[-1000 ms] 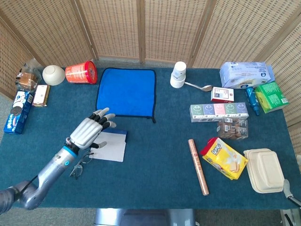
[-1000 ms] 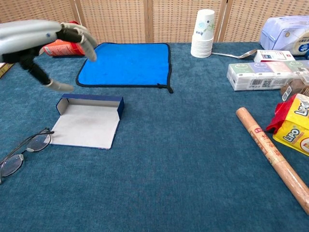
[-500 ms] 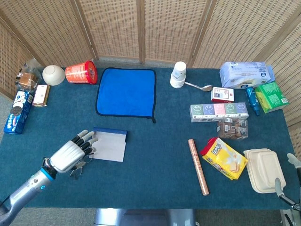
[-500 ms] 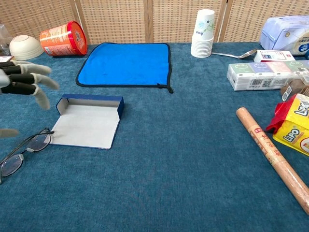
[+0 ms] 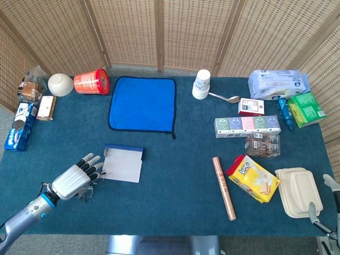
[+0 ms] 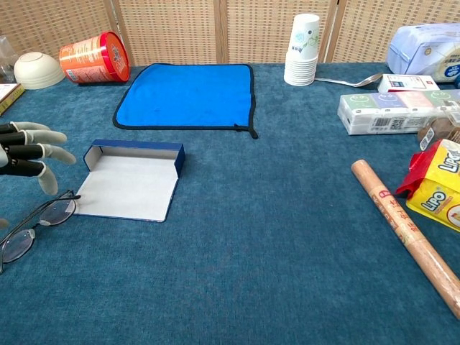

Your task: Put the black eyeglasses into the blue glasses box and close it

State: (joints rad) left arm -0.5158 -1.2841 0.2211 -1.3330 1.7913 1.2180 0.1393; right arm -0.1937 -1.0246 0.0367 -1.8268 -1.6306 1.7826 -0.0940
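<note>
The black eyeglasses [image 6: 56, 211] lie folded on the blue tablecloth at the near left, just left of the blue glasses box [image 6: 133, 183]. The box lies open, white lining up, with its blue wall on the far side. My left hand [image 5: 74, 179] hovers over the eyeglasses [image 5: 85, 193] with its fingers [image 6: 32, 149] spread, holding nothing; most of the frame is hidden under it in the head view. The box [image 5: 123, 163] sits just right of that hand. Only fingertips of my right hand [image 5: 312, 210] show at the near right table edge.
A blue cloth [image 5: 142, 103] lies behind the box, with a red can [image 5: 91, 82] and white bowl [image 5: 60, 84] at the far left. Paper cups [image 5: 201, 84], a brown roll [image 5: 224, 187], a yellow snack bag [image 5: 254, 178] and a takeaway box [image 5: 300, 191] occupy the right side.
My left hand has drawn back from above the box toward the near left and now hangs over the eyeglasses. Fingertips of the right hand are still in view at the right edge.
</note>
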